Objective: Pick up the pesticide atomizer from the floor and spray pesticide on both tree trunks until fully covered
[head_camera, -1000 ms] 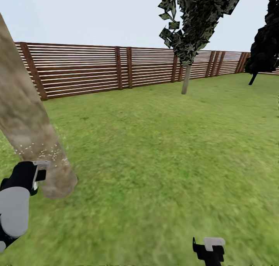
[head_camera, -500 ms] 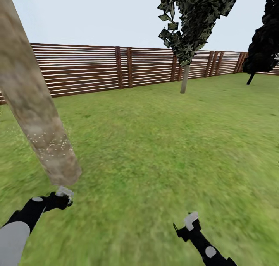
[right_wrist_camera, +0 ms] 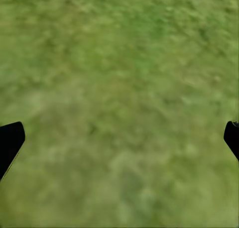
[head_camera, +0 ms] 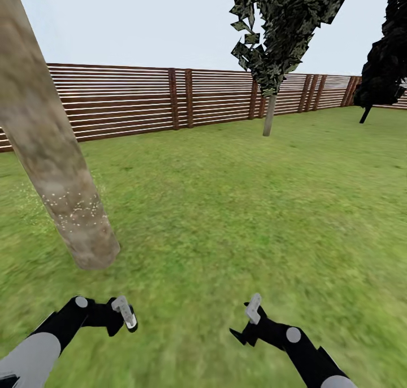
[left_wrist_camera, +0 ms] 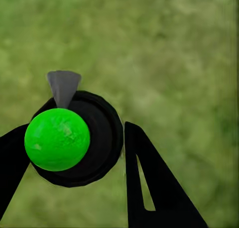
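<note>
Left gripper [left_wrist_camera: 94, 153] clamps the pesticide atomizer [left_wrist_camera: 74, 138] over grass [head_camera: 237, 207].

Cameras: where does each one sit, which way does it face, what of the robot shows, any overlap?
Head view: high on the robot, facing forward and down over the lawn to the near tree trunk and fence; both arms show.
Left wrist view: looks along the left gripper at grass; fingers hold the atomizer.
Right wrist view: looks down at grass; fingertips spread wide.
Shared: lawn.
</note>
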Controlling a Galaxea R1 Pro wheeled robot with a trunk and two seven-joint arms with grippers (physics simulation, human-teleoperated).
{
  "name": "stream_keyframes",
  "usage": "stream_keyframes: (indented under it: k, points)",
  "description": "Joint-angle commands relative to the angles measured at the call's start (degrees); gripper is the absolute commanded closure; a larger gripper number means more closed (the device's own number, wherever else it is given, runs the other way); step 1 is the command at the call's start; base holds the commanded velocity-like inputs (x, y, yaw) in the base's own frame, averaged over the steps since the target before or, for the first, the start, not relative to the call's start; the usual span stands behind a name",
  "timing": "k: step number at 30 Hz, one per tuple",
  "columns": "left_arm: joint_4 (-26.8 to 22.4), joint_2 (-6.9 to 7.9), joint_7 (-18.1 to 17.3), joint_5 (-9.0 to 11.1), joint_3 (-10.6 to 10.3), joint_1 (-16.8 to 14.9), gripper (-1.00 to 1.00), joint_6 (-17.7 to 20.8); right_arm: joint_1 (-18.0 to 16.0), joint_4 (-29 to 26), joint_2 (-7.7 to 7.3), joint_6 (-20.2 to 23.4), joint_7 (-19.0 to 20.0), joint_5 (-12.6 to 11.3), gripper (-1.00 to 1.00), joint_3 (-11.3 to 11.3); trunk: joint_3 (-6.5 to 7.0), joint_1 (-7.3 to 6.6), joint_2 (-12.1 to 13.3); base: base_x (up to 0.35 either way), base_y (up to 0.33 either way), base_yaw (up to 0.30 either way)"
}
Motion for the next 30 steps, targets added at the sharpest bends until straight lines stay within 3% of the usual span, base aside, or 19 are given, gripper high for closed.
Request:
stream_keyframes:
  k: [1,6,7,9,13,17,19,20,23,29,30]
  points:
    - [0.0,-0.33,0.3,-0.3,-0.3,0.3,1.0,-0.3,0.0,-0.1,0.3,0.0,0.3,-0.1,-1.0,0.3,0.0,0.0,0.0,0.0,0.0,0.0]
    - [-0.1,-1.97,2.0,-2.2,-2.1,2.0,1.0,-2.0,-0.1,-0.6,1.9,0.0,1.9,-0.1,-1.0,2.0,0.0,0.0,0.0,0.0,0.0,0.0]
    - [-0.1,-8.32,13.6,-7.7,-12.9,3.5,1.0,-2.2,-0.1,-0.7,3.39,0.0,7.9,-0.1,-1.0,12.9,0.0,0.0,0.0,0.0,0.0,0.0]
    - [-0.2,-9.37,14.3,-7.7,-14.0,3.4,1.0,-2.2,-0.2,-0.8,4.07,0.0,10.8,0.0,-1.0,13.0,0.0,0.0,0.0,0.0,0.0,0.0]
    - [-0.2,-11.29,14.5,-7.9,-14.3,3.4,1.0,-2.0,-0.2,-0.8,5.25,0.0,11.4,0.0,-1.0,13.0,0.0,0.0,0.0,0.0,0.0,0.0]
    - [-0.2,-11.48,14.6,-7.8,-17.7,3.4,1.0,-2.0,-0.2,-0.8,5.32,-0.1,11.4,0.0,-1.0,13.0,0.0,0.0,0.0,0.0,0.0,0.0]
    - [-0.2,-11.49,14.6,-7.7,-18.2,3.4,1.0,-2.2,-0.2,-0.9,5.32,0.0,11.4,0.0,-1.0,13.0,0.0,0.0,0.0,0.0,0.0,0.0]
    - [-0.2,-11.49,14.7,-7.7,-18.3,3.4,1.0,-2.3,-0.2,-1.0,5.29,0.0,11.4,0.0,1.0,13.0,0.0,0.0,0.0,0.0,0.0,0.0]
    - [-0.2,-11.49,16.4,-7.7,-18.3,3.4,1.0,-2.5,-0.2,-2.0,5.25,0.0,11.4,0.0,1.0,13.0,0.0,0.0,0.0,0.0,0.0,0.0]
    - [0.4,-11.59,17.0,-7.7,-20.9,3.6,1.0,-2.5,-0.3,-3.5,5.23,0.0,11.4,0.0,1.0,12.9,0.0,0.0,0.0,0.0,0.0,0.0]
    - [0.4,-11.84,17.0,-7.6,-22.2,3.6,1.0,-2.4,-0.3,-3.7,5.23,0.0,11.4,0.0,1.0,12.9,0.0,0.0,0.0,0.0,0.0,0.0]
